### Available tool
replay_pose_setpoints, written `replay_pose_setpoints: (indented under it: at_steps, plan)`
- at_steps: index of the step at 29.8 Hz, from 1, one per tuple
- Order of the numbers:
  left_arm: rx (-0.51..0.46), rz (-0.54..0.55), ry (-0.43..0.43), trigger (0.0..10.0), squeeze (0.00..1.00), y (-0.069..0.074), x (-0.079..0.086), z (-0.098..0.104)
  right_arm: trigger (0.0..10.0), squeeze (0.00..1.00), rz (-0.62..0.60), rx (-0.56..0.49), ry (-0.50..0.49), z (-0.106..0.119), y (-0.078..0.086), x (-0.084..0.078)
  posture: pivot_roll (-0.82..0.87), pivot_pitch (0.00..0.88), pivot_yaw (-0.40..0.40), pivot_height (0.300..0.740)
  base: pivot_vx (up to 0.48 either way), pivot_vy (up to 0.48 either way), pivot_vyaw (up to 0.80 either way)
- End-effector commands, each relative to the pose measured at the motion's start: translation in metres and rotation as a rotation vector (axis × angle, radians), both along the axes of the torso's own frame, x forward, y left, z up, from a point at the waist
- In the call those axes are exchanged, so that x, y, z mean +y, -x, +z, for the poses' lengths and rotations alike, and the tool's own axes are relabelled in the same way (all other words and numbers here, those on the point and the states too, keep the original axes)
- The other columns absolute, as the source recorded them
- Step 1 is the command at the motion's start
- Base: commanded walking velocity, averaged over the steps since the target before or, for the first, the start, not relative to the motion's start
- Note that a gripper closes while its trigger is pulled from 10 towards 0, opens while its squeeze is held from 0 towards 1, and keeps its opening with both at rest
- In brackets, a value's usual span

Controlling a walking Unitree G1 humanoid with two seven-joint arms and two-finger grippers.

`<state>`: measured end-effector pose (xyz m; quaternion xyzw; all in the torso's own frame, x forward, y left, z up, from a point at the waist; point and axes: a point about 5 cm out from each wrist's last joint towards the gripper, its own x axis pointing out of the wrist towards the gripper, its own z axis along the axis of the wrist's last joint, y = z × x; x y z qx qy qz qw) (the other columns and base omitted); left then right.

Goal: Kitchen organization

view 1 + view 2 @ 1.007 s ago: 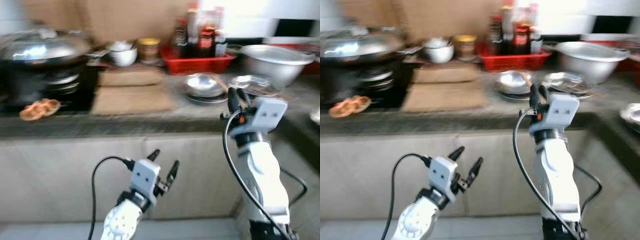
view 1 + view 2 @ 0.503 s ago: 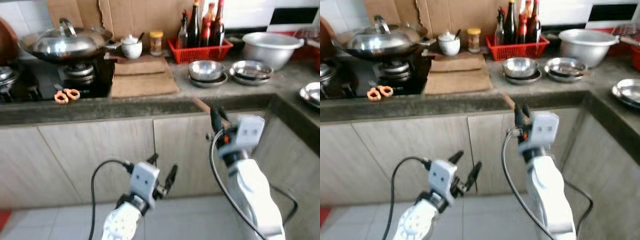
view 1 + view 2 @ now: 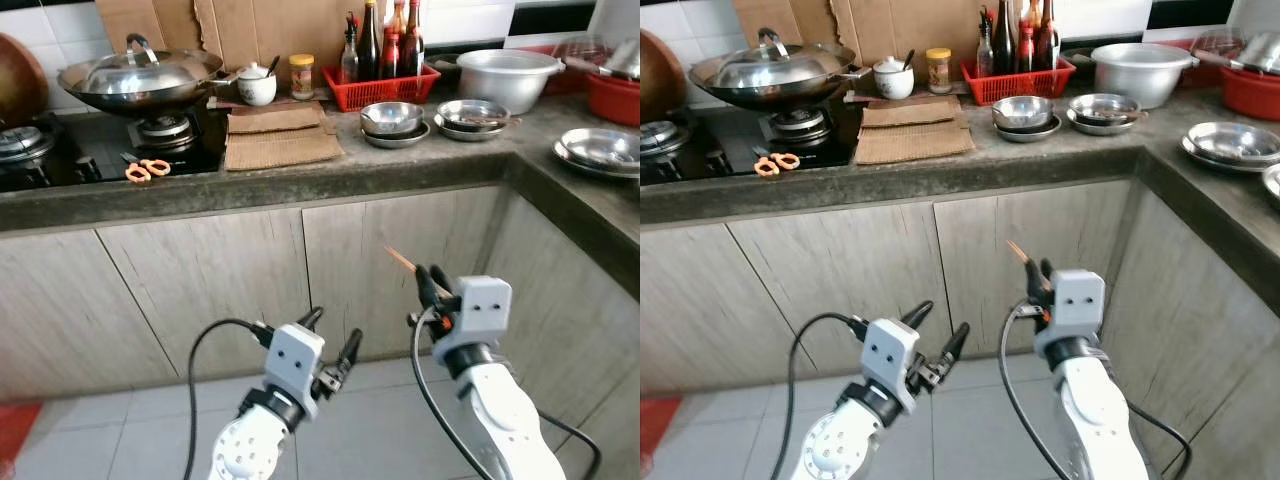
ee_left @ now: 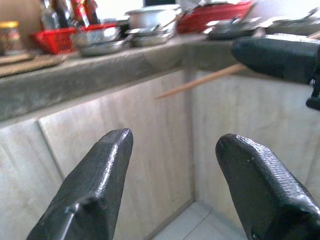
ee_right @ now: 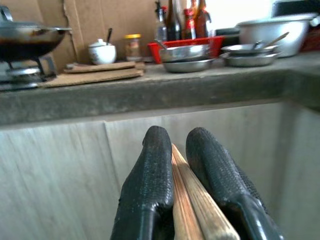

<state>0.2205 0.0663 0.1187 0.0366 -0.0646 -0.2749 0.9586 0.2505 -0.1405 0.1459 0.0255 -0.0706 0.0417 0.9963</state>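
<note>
A dark stone tabletop (image 3: 300,180) runs along the back wall and turns at a corner down the robot's right side. Under it there are cabinet doors (image 3: 200,290) of pale wood grain. The floor (image 3: 120,430) has light grey tiles, with a red patch at the near left edge. White wall tiles (image 3: 50,30) show behind the stove (image 3: 90,150), and brown cardboard (image 3: 250,30) leans against the wall. The daylight is soft and even.

Pair of wooden chopsticks (image 5: 192,200) being pinched between the right tool (image 3: 432,288) fingers, tips angling toward ten o'clock, hanging below the worktop (image 3: 300,180) edge
</note>
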Motion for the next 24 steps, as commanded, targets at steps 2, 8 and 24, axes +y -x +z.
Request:
replay_pose_setpoints:
  at_steps: [2,8,24]
  plan:
    - [0.005,0.022,-0.024,10.0,0.00,0.000,0.006,-0.002,10.0,0.00,0.028,-0.014,0.002,0.002,0.003,0.010,0.10,0.000,-0.001,0.740,-0.343,0.000,0.00]
    - [0.012,0.034,-0.045,10.0,0.00,-0.001,0.007,-0.004,10.0,0.00,0.021,0.018,0.029,-0.006,0.012,0.011,0.10,0.000,0.000,0.740,-0.269,0.000,0.00]
    - [0.056,0.043,-0.041,10.0,0.00,-0.002,0.007,-0.007,10.0,0.00,0.020,0.057,0.036,-0.014,0.021,0.021,0.09,0.000,0.007,0.740,0.000,0.000,-0.04]
